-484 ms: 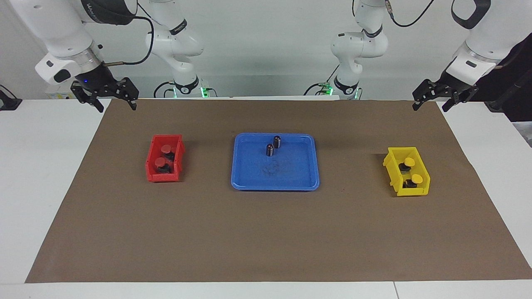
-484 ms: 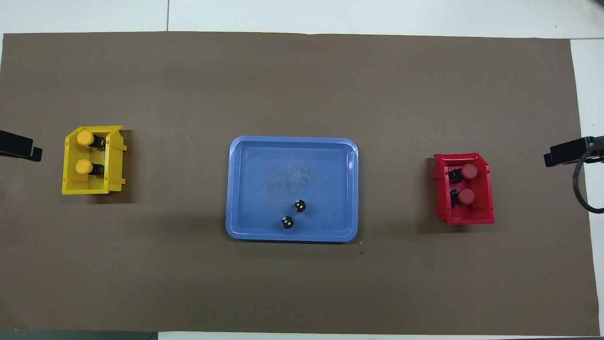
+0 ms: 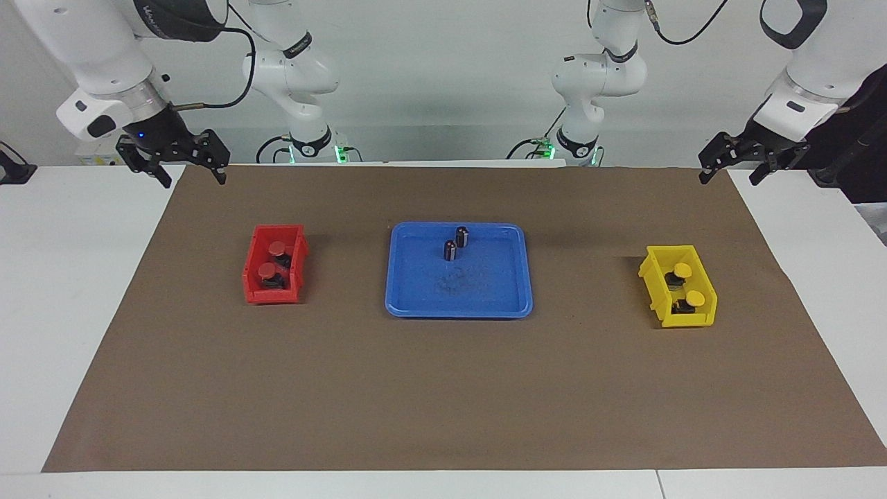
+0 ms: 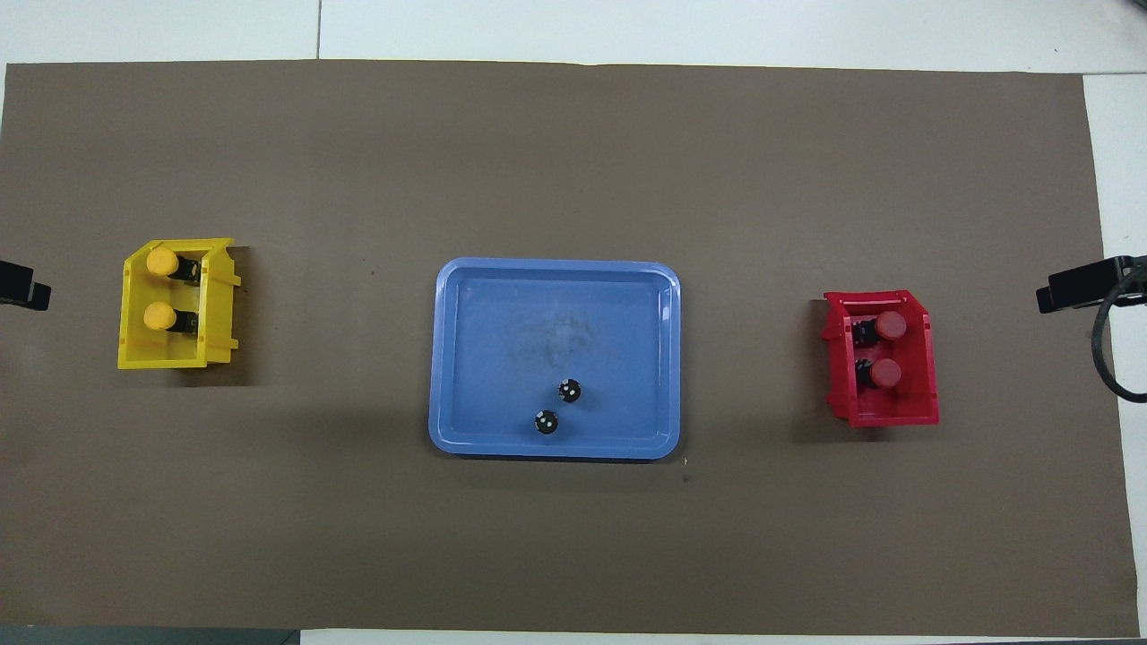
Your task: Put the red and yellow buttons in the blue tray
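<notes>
Spread fingers show on both grippers, and neither holds anything. The left gripper (image 3: 753,161) hangs over the middle of the brown mat's edge at the left arm's end of the table; the right gripper (image 3: 174,159) hangs over the middle of the edge at the right arm's end. Two red buttons (image 3: 271,262) sit in the small red bin (image 3: 256,267), and two yellow buttons (image 3: 689,284) sit in the small yellow bin (image 3: 655,277). Between the bins lies the blue tray (image 3: 485,291). Two dark capless cylinders (image 3: 456,244) stand upright in it, close together, near its edge nearest the robots.
</notes>
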